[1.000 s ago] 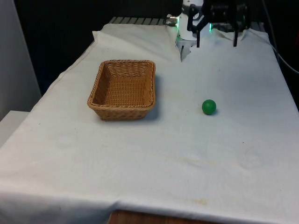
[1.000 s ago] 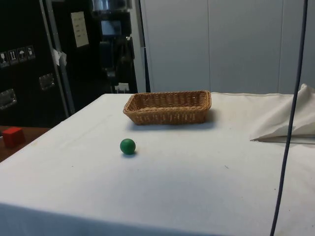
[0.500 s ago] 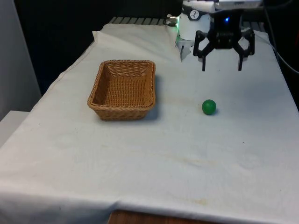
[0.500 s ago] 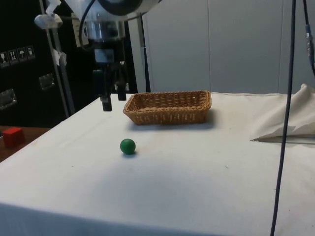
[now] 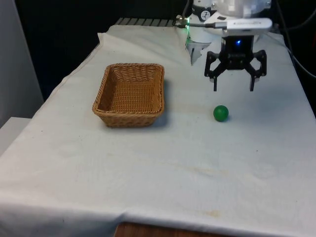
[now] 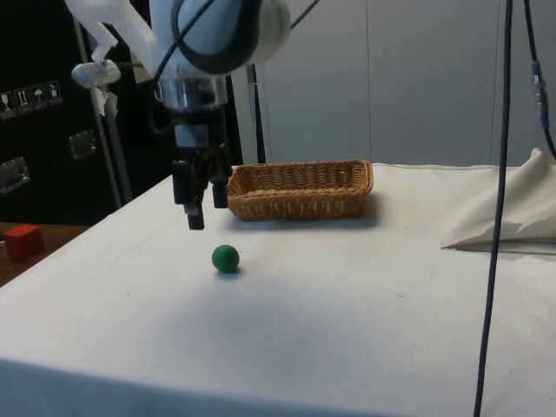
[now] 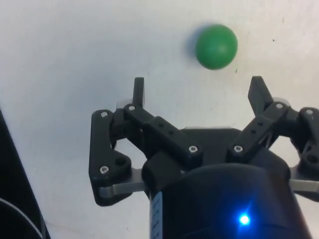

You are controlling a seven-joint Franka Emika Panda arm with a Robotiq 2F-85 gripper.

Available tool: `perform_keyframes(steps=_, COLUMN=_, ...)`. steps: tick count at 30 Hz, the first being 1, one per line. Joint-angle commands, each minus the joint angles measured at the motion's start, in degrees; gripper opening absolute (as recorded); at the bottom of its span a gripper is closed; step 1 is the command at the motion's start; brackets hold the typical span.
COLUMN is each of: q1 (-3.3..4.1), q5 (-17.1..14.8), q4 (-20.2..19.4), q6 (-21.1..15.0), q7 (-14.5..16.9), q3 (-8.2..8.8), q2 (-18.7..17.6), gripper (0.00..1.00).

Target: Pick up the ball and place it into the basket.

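The white arm (image 6: 217,35) points its black gripper (image 5: 233,89) straight down above the table, fingers (image 7: 138,91) spread wide, empty.

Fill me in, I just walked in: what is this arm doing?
The arm's open gripper hangs above the white cloth, just short of a green ball that lies free on it, fingers pointing down and nothing held. A wicker basket with nothing in it stands apart, toward the front view's left. The pickup has not begun.
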State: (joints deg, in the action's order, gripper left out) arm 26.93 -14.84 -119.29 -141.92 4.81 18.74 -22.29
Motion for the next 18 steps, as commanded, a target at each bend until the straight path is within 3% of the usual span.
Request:
perform_keyframes(steps=1, q1=-0.69, q5=-1.43, q4=-0.52, q6=-1.15, q7=1.72, q3=-0.69, q2=-0.23, gripper=1.00)
perform_keyframes(steps=7, q1=-1.15, q5=-3.95, q4=-1.03, q6=-3.21, q7=5.33, q3=-0.74, q2=-1.95, gripper=1.00)
perform_keyframes(steps=8, q1=-0.63, q5=-3.04, q4=-0.97, q6=-2.41, q7=4.58, q3=0.00, q2=-1.83, gripper=1.00)
perform_keyframes(steps=9, q1=-1.15, q5=-4.70, q4=-0.97, q6=-3.78, q7=6.30, q3=-0.80, q2=-2.64, gripper=1.00)
perform_keyframes(steps=15, q1=-1.32, q5=-6.47, q4=-0.92, q6=-6.42, q7=8.31, q3=-1.38, q2=-5.16, gripper=1.00)
perform_keyframes(steps=16, q1=-1.32, q5=-6.70, q4=-0.97, q6=-6.82, q7=8.59, q3=-1.43, q2=-5.50, gripper=1.00)
perform_keyframes(steps=17, q1=-0.69, q5=-5.73, q4=-0.92, q6=-6.13, q7=7.73, q3=-0.57, q2=-5.56, gripper=1.00)
perform_keyframes(steps=18, q1=-1.32, q5=-6.93, q4=-1.03, q6=-7.28, q7=8.94, q3=-1.55, q2=-5.90, gripper=1.00)
